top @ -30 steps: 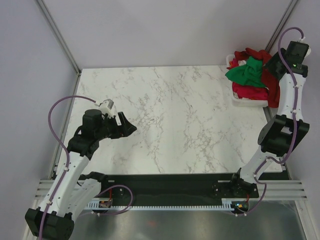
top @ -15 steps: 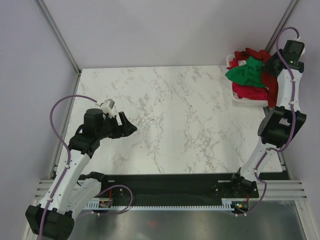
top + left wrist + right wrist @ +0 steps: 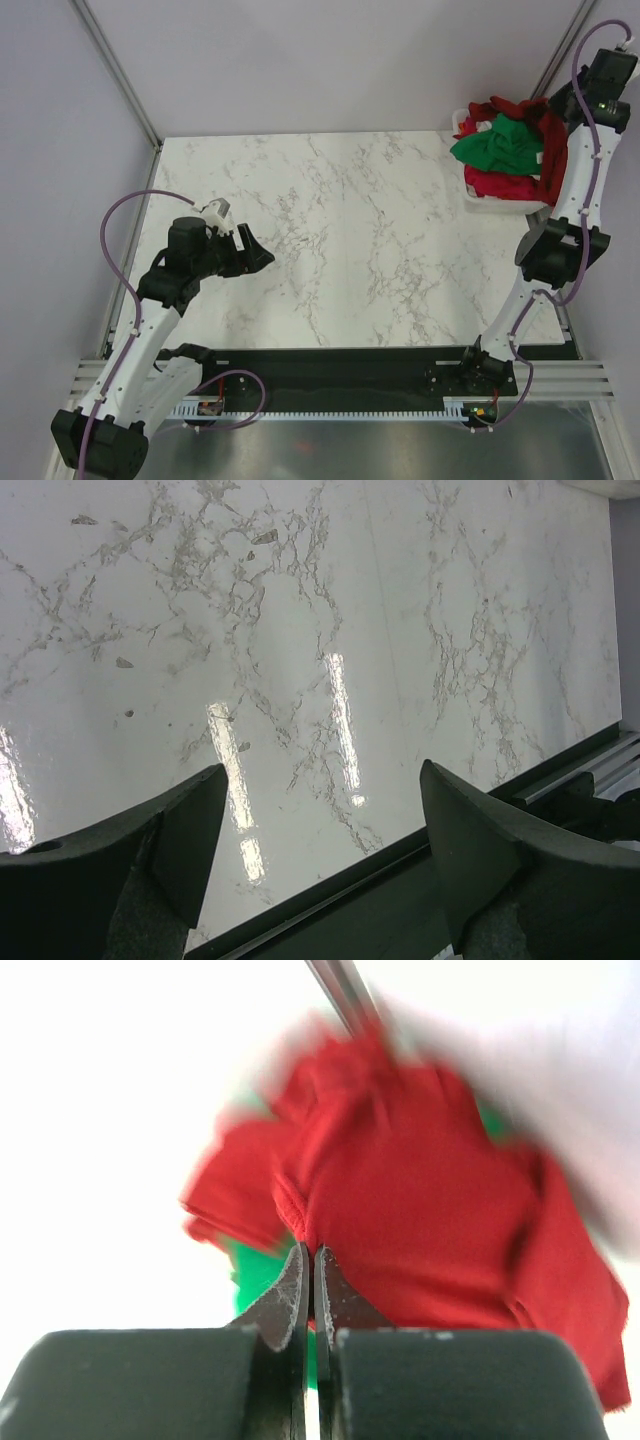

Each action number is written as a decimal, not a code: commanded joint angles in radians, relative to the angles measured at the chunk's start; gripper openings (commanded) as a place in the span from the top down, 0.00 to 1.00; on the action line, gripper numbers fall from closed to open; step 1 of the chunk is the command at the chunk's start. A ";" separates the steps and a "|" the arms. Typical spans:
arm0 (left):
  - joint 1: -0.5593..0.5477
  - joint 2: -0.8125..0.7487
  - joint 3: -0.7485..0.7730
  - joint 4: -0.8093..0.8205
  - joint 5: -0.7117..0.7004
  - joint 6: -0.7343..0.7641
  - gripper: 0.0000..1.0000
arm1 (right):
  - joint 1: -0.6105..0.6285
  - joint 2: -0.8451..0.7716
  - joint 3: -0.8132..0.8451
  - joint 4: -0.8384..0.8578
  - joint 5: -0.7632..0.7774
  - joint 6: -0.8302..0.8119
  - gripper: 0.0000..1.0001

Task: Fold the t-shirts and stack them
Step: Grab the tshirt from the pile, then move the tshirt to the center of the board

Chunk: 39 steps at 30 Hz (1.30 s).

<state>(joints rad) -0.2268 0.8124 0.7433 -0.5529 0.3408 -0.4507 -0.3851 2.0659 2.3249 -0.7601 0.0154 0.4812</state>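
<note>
Step, as we judged it: picking the first shirt from the heap | our right gripper was pinched tight on a hem of the soft, crumpled red t-shirt, at the white basket in the counter's far right corner; green t-shirt lay bunched there | left gripper was wide apart, empty, over glossy marble | next called for: carry clear, spread flat

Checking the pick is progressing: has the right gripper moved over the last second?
Yes. The right gripper, shut on the red t-shirt, has moved toward the top view's upper right corner, farther from the white basket.
</note>
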 commanded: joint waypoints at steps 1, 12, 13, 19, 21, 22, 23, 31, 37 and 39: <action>-0.005 -0.015 0.042 -0.002 0.018 0.035 0.15 | 0.008 -0.032 0.302 0.066 -0.041 0.056 1.00; -0.031 -0.048 0.039 -0.002 -0.013 0.035 0.15 | 0.153 -0.309 0.343 0.924 -0.017 0.144 1.00; -0.031 -0.047 0.039 -0.004 -0.017 0.035 0.15 | 0.155 -0.325 0.285 0.958 -0.050 0.230 1.00; -0.032 -0.067 0.037 -0.007 -0.037 0.037 0.15 | 0.309 -0.342 0.215 1.035 -0.259 0.375 1.00; -0.031 -0.076 0.039 -0.008 -0.043 0.037 0.15 | 0.362 -0.357 0.162 1.004 -0.299 0.337 1.00; -0.032 -0.079 0.039 -0.008 -0.054 0.038 0.15 | 0.376 -0.371 0.137 0.986 -0.305 0.327 1.00; -0.031 -0.081 0.039 -0.015 -0.060 0.038 0.15 | 0.376 -0.421 0.058 0.920 -0.296 0.301 1.00; -0.032 -0.093 0.048 -0.030 -0.105 0.041 0.15 | 0.373 -0.789 -0.838 0.603 0.111 0.169 0.71; -0.081 -0.068 0.059 -0.068 -0.149 0.017 0.18 | 0.359 -0.952 -1.289 0.343 0.296 0.220 0.02; -0.165 -0.033 0.064 -0.076 -0.178 -0.003 0.19 | 0.357 -0.978 -1.322 0.343 0.270 0.201 0.02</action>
<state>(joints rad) -0.3058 0.7444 0.7650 -0.6037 0.2173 -0.4511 -0.0212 1.1778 1.0294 -0.3763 0.1921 0.6926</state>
